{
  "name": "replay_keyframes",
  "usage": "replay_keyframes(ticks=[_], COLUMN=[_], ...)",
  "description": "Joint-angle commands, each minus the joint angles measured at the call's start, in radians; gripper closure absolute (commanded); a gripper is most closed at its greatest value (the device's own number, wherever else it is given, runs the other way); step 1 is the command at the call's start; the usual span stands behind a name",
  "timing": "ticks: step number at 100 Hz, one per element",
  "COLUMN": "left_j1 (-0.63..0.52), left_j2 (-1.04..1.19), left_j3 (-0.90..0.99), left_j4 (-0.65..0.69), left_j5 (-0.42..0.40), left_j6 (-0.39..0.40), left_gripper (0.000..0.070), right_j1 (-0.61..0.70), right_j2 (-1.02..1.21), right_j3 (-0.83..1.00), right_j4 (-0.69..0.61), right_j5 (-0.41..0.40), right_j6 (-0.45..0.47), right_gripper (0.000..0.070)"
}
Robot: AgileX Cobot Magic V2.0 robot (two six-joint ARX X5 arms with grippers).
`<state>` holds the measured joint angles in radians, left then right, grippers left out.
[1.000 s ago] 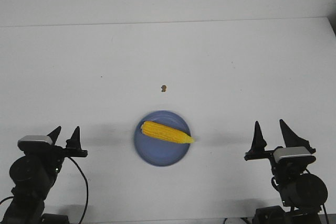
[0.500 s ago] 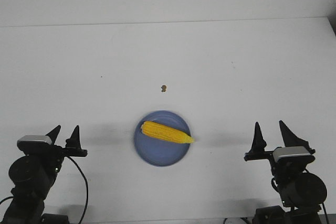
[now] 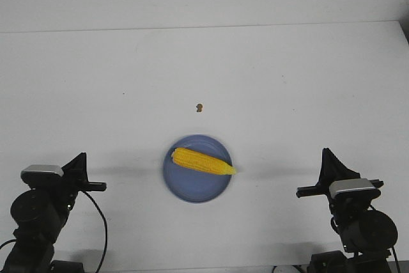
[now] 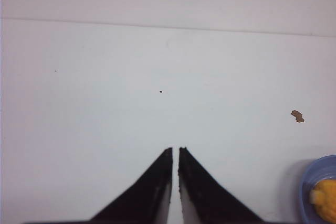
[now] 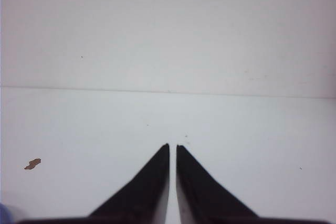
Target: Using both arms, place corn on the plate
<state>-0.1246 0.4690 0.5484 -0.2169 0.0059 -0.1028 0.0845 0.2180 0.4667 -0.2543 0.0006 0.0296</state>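
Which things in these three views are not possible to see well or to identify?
- Corn and plate in the left wrist view: cut off by the picture's edge.
- Plate in the right wrist view: only a blue sliver at the corner.
- Brown speck: too small to identify in any view.
- Plate surface under the corn, front view: hidden by the cob.
- Both arms' bases, front view: cut off by the edge.

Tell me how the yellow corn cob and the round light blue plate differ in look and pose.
The bright yellow corn cob is long and tapers to a point; the round light blue plate is a shallow disc. The cob is bumpy with kernels, the plate smooth and plain. The cob lies slanted across the plate, its tip reaching the rim; the plate sits flat on the white table. Neither hand touches either one.
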Motion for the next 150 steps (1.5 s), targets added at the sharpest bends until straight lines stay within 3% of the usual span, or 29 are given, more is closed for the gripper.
replay_keyframes(ticks=[1,118,150], left_j1=[0.000,0.000,0.037], left_j2=[0.000,-0.005,-0.129], left_j3=[0.008,0.008,-0.099], left_j4=[0.010,0.010,0.168], left_j5=[0.001,0.000,-0.036], left_j6=[0.008,0.010,0.050], left_gripper=[0.0693,0.0687,0.0687], right_j1=[0.001,0.001,0.001], right_j2=[-0.001,-0.001,-0.001], right_j3=[0.010,0.010,0.010], right_j4=[0.006,0.026,0.026], right_j5=[0.000,0.000,0.000], right_j6=[-0.008,-0.008,-0.008], right_gripper=[0.0683,0.0683,0.0683])
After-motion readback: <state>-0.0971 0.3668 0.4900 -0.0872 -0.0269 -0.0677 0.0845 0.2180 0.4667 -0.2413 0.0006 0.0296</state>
